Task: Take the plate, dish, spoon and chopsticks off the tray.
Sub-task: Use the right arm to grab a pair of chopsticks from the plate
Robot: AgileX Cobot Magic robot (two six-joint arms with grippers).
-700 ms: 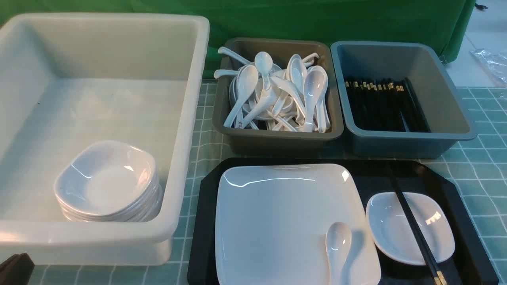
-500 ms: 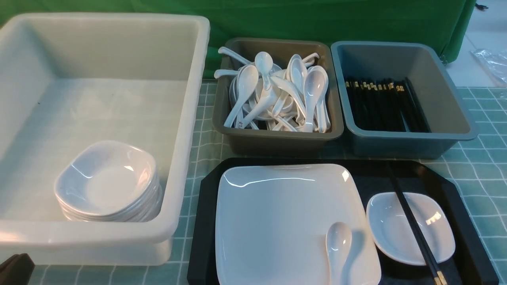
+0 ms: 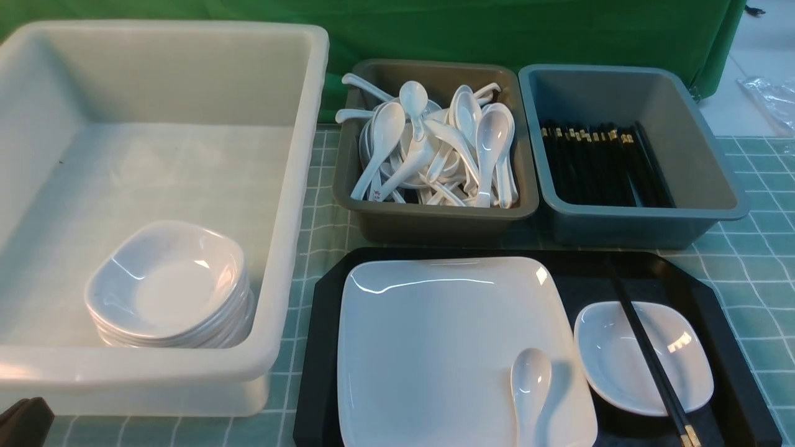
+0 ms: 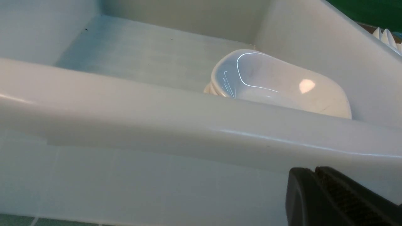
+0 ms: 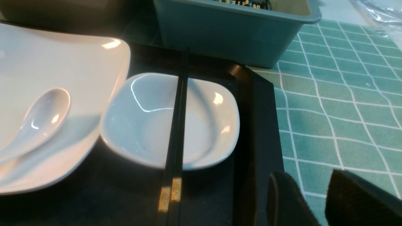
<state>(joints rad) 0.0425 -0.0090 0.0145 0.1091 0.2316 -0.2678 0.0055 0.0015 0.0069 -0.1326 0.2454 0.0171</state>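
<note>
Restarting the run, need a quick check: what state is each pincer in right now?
Left pincer: shut, holding nothing.
Right pincer: open, empty, beside the tray, touching nothing.

The broad rim of the white tub (image 4: 157, 119) is seen across the view. A stack of small white dishes (image 4: 276, 84) is seated inside, by the wall. The left gripper (image 4: 315, 172) is seen outside the rim, jaws pressed together.

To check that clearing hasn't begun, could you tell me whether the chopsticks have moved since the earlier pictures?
No. The chopsticks still cross the dish at the same slant, unchanged against the tray.
</note>
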